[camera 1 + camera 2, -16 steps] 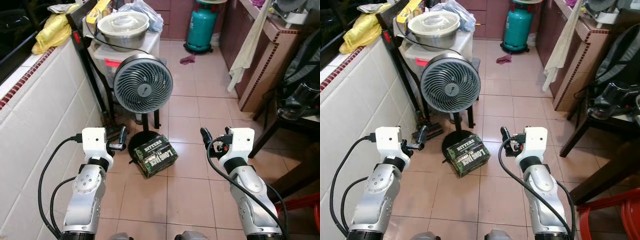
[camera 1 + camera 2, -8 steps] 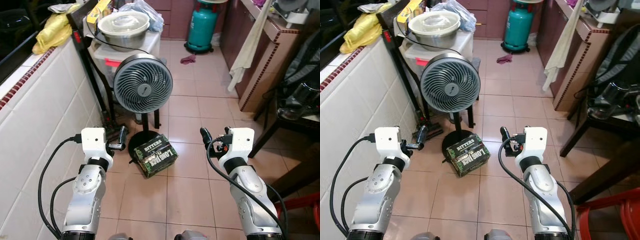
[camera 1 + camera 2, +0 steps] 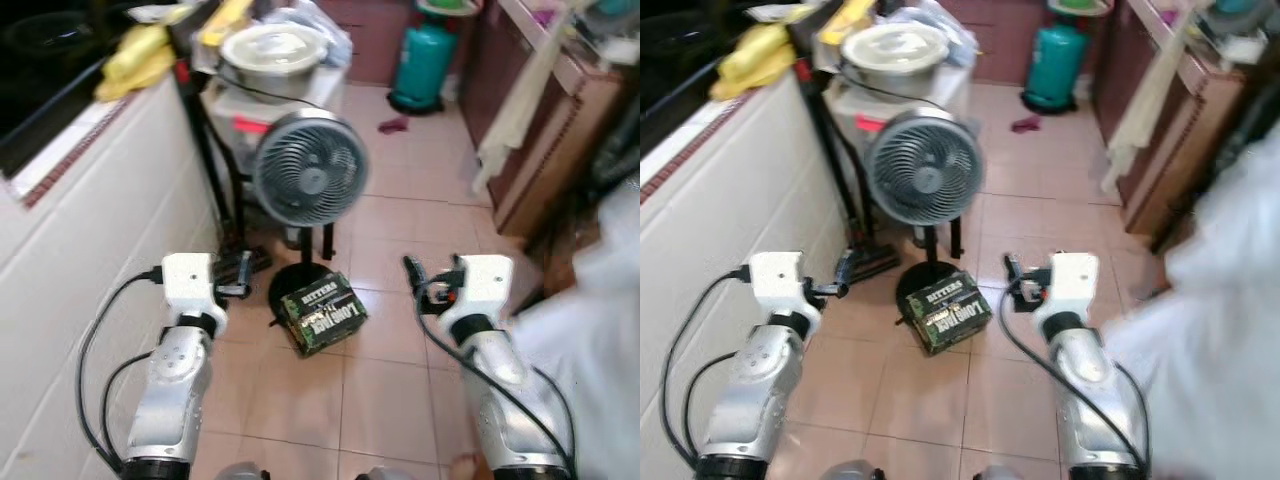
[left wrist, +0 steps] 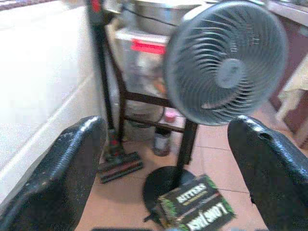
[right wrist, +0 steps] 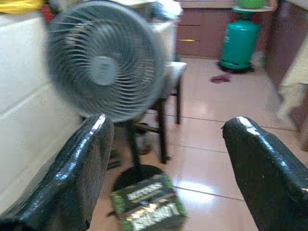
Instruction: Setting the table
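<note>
Grey fan [image 3: 308,181], teal gas cylinder [image 3: 424,65], green-and-black lettered box [image 3: 322,314], pinkish floor tiles [image 3: 390,370], yellow cloth [image 3: 136,60].

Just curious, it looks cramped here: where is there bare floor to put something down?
Bare tiles lie between the fan and the green gas cylinder. It is crowded by the fan's base, where a Bitters box sits, and under the cluttered rack.

Ahead of you the fan [image 3: 309,180] and green box [image 3: 322,314] block the middle; open floor [image 3: 400,215] runs past them toward the gas cylinder [image 3: 424,65].
</note>
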### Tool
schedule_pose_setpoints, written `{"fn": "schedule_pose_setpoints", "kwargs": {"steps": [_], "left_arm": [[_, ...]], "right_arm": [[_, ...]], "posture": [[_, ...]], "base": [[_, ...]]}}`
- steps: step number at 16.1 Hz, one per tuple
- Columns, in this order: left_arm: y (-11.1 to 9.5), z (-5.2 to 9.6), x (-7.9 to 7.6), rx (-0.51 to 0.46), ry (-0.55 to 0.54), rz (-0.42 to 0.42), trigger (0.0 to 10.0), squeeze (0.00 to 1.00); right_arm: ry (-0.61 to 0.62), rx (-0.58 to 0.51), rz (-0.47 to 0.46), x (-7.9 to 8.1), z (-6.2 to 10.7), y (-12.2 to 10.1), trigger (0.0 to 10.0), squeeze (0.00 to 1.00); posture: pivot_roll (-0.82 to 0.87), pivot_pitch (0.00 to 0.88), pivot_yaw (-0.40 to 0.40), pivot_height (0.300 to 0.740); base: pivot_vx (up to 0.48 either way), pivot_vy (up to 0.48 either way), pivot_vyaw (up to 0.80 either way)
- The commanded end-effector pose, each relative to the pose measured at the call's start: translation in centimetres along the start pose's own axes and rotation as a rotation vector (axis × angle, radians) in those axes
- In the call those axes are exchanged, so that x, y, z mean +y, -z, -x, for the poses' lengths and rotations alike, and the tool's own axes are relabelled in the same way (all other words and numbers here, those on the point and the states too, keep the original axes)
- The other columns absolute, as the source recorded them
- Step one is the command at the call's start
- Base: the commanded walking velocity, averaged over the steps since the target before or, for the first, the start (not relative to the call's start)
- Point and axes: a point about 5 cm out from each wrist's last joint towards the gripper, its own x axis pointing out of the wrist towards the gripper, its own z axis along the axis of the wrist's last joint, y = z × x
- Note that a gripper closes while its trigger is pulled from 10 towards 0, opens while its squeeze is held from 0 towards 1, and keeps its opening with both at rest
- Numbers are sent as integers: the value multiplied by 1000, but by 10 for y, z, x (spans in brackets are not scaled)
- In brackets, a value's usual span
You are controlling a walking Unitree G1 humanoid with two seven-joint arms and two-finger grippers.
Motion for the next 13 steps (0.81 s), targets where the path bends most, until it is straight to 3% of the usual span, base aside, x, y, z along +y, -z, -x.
{"fn": "schedule_pose_setpoints", "kwargs": {"steps": [1, 7, 13], "left_arm": [[0, -1, 1, 1, -10, -8, 10000, 0], [0, -1, 1, -1, -6, -13, 10000, 0], [1, 5, -9, -9, 86, -10, 10000, 0]], "right_arm": [[-1, 7, -1, -2, -1, 0, 10000, 0], [6, 8, 1, -2, -1, 1, 10000, 0], [13, 27, -3, -1, 2, 5, 10000, 0]], "posture": [[-46, 11, 21, 740], [-47, 9, 23, 740], [-49, 11, 24, 740]], "base": [[0, 251, 0], [0, 40, 0], [0, 0, -800]]}}
